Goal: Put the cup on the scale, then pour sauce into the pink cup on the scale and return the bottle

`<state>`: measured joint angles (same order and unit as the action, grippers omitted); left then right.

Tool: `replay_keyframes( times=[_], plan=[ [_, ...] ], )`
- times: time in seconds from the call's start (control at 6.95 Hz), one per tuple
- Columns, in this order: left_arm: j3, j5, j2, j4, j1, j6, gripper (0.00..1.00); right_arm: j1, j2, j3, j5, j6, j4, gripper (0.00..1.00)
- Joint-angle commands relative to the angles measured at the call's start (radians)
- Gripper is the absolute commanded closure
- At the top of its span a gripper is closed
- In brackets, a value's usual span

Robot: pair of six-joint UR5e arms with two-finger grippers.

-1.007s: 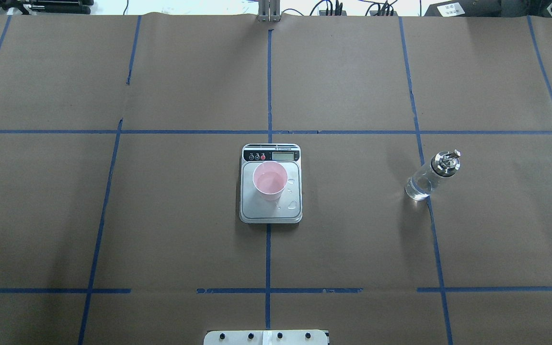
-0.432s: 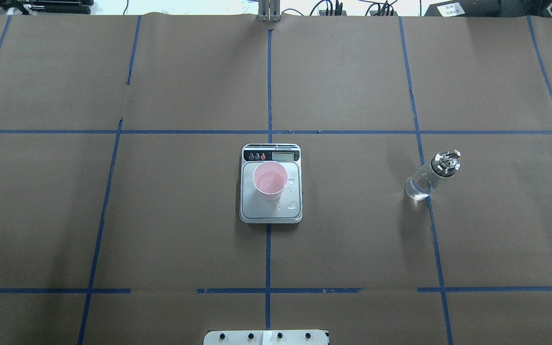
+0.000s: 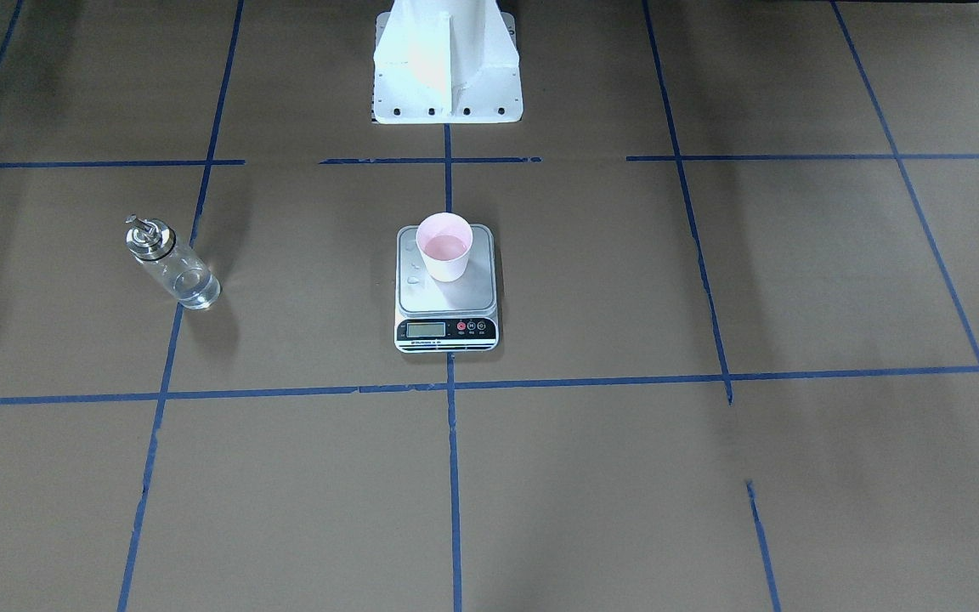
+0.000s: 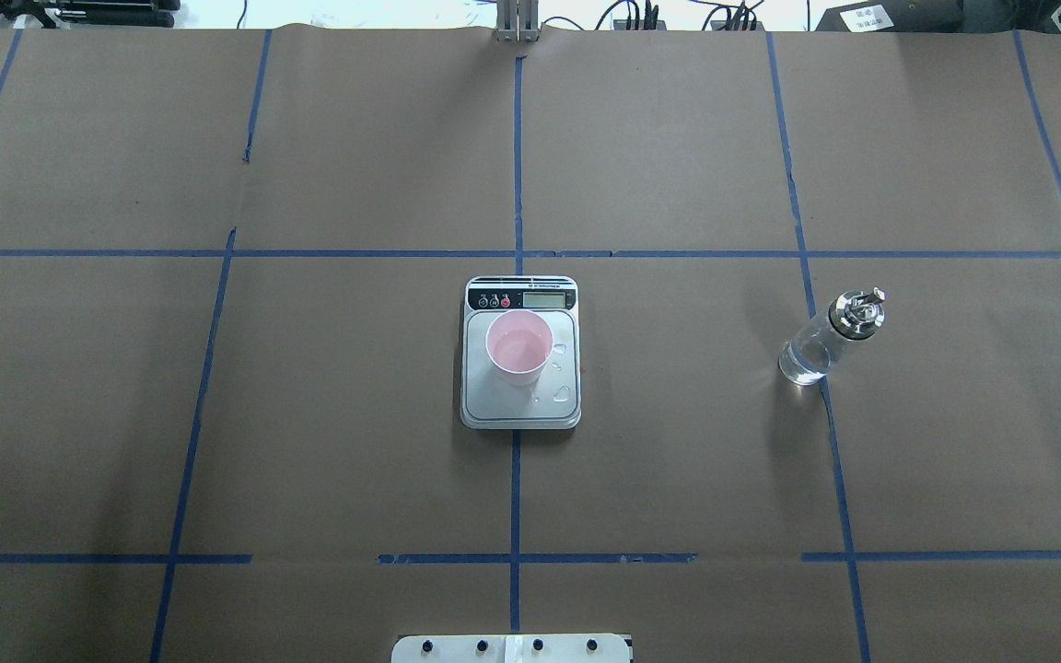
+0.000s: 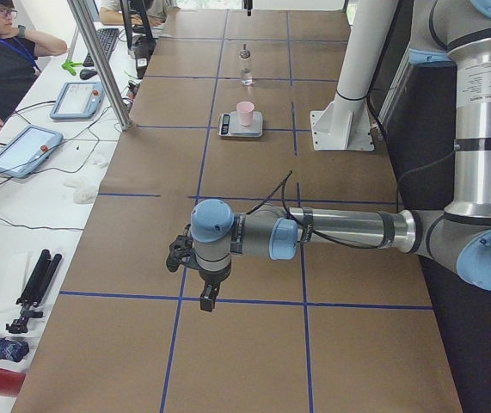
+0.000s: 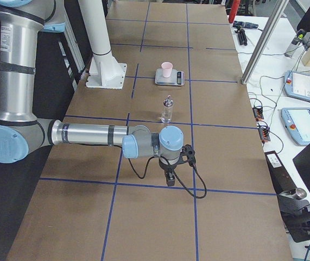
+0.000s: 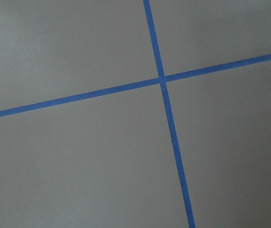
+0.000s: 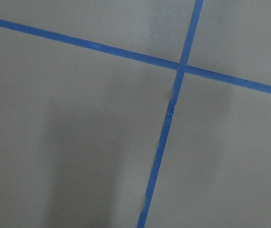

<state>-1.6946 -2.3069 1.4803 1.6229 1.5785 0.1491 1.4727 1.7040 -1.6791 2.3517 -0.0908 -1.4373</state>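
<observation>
**Operator:** Where are the cup and the scale?

**Manual:** In the overhead view you find the scale (image 4: 520, 410) at the middle of the table (image 4: 678, 460), with its display strip at the 12 o'clock edge. The cup (image 4: 521, 374) stands upright on the steel platform, close to that strip. You see clear sauce (image 4: 518, 348) inside the cup. A few drops (image 4: 565, 394) lie on the platform from 3 to 5 o'clock of the cup.

**Operator:** And the bottle?

**Manual:** You find the bottle (image 4: 811, 354) at 3 o'clock of the scale, well apart from it. It stands upright on a blue tape line (image 4: 839, 479), with nothing touching it.

**Operator:** What are the arms doing?

**Manual:** Check the side views. The left gripper (image 5: 205, 303) and the right gripper (image 6: 169, 180) each point down over a tape crossing, far from the scale and the bottle. You cannot tell from these views whether the fingers are released or clenched. Each wrist camera shows you only brown paper and crossed tape.
</observation>
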Motion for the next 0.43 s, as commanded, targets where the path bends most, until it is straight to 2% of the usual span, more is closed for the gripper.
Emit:
replay_keyframes(
  times=[0.0, 0.29],
  plan=[
    [0.0, 0.0, 0.0, 0.0, 0.0, 0.001, 0.0, 0.0, 0.0, 0.001, -0.003, -0.001, 0.0, 0.0],
    [0.0, 0.0, 0.0, 0.0, 0.0, 0.001, 0.0, 0.0, 0.003, 0.001, -0.006, 0.0, 0.0, 0.0]
  ],
)
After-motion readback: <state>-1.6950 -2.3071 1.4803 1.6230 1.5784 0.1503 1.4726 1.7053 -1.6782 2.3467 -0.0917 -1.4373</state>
